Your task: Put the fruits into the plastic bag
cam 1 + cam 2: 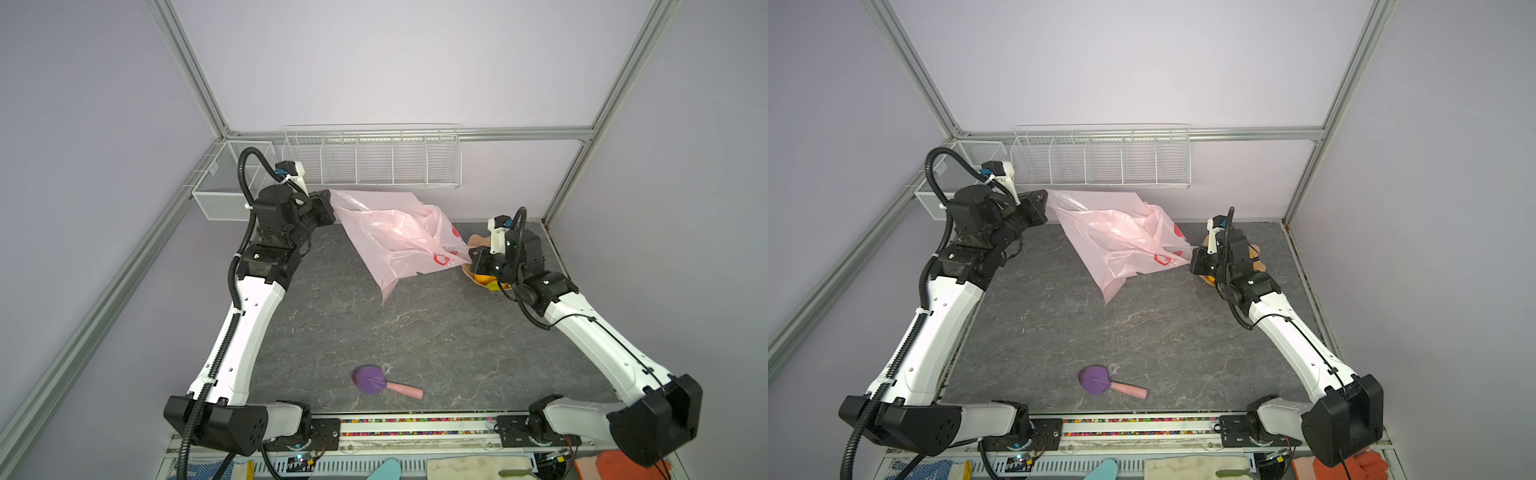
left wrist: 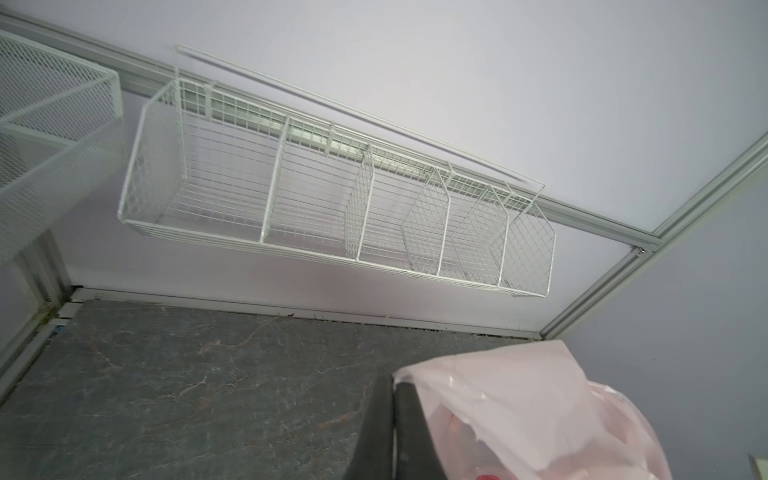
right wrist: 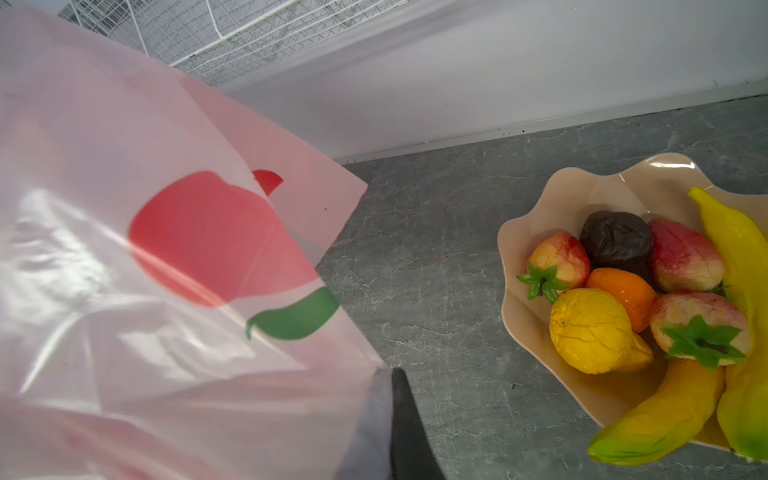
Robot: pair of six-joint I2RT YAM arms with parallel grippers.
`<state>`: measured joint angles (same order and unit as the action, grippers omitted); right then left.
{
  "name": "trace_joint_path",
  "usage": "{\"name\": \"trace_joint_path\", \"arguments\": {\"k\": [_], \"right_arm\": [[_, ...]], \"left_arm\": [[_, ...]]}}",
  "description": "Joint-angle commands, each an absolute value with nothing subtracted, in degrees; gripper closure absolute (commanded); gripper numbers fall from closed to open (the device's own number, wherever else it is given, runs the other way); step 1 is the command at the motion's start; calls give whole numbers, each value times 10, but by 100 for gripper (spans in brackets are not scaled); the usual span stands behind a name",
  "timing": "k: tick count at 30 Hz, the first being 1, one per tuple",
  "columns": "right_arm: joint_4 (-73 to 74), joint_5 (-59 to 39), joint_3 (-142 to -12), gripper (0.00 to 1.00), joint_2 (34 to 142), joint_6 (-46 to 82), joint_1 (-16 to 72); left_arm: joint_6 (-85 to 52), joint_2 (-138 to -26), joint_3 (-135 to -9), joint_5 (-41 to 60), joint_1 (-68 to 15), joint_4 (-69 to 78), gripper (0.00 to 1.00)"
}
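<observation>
While both arms reach deep toward the back wall, the bag (image 1: 395,237) hangs stretched between them. Its long axis runs from high at the far left down to the right, close to the table (image 1: 415,332), and one loose corner points toward the near edge and droops to the slab. Left gripper (image 1: 329,208) is clamped tight on the bag's upper-left end; in the wrist view pink film drapes right over a dark finger (image 2: 376,432). That arm climbs steeply from its near-left base, folds at the elbow and turns its wrist rightward. Right gripper (image 1: 471,254) is closed too, pinching the bag's lower-right edge, with the printed red fruit and green leaf just beside its finger. Its arm stretches long and low up the right side, wrist bent leftward, above the bowl (image 3: 536,208). And the fruits (image 3: 619,286)? Piled in that bowl at the far right, just beside the bag's edge. The two bananas (image 3: 665,411) lie in a V, green tips spread apart. In both top views the arm hides most of them.
</observation>
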<state>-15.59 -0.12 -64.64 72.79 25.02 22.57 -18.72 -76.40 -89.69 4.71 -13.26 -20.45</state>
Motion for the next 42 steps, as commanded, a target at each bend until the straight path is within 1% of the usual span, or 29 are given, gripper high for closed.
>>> {"name": "trace_joint_path", "arguments": {"k": [1,4,5,7,8,10,11,13,14,16,17,18,20,23,27,30,32,34,37,40,42], "right_arm": [[-163,-2,-631,93,735,240,219],[-155,0,-618,93,733,241,220],[-143,-5,-610,93,730,242,219],[-105,-40,-590,93,724,245,219],[-75,-74,-580,91,722,251,220],[-50,-130,-581,80,730,257,225],[-52,-150,-592,72,738,261,226],[-53,-176,-609,50,745,271,226],[-65,-178,-622,39,746,271,226],[-112,-169,-654,26,748,266,219],[-134,-165,-668,22,748,261,215],[-148,-169,-677,20,746,258,210],[-159,-196,-685,17,743,256,202],[-180,-265,-699,15,748,235,205],[-211,-303,-708,11,777,196,234],[-233,-264,-734,9,808,170,279],[-235,-233,-742,7,830,171,292],[-244,-163,-748,6,848,172,301],[-237,-88,-754,6,865,155,305],[-241,-67,-771,6,885,130,304],[-232,-91,-774,6,887,120,302]], "left_arm": [[-142,-766,-940,14,-122,-235,100],[-115,-782,-972,9,-121,-245,100],[-110,-789,-983,23,-121,-239,100],[-118,-806,-998,79,-123,-217,100],[-123,-815,-1004,114,-132,-203,100],[-100,-837,-1023,140,-183,-205,100],[-79,-854,-1040,142,-220,-228,100],[-55,-885,-1066,144,-276,-276,100],[-43,-897,-1071,126,-302,-303,100],[-25,-900,-1051,94,-332,-325,100],[-31,-894,-1030,85,-335,-321,100],[-38,-885,-1007,80,-335,-314,100],[-45,-874,-980,75,-335,-307,100],[-46,-868,-963,78,-335,-309,100],[-47,-867,-948,94,-335,-299,100],[-46,-871,-943,109,-337,-299,100],[-42,-867,-933,119,-338,-292,100],[-33,-860,-920,129,-338,-285,100],[-20,-852,-906,147,-339,-289,100],[-11,-845,-896,156,-339,-294,100],[-4,-840,-888,152,-340,-297,100]]}}
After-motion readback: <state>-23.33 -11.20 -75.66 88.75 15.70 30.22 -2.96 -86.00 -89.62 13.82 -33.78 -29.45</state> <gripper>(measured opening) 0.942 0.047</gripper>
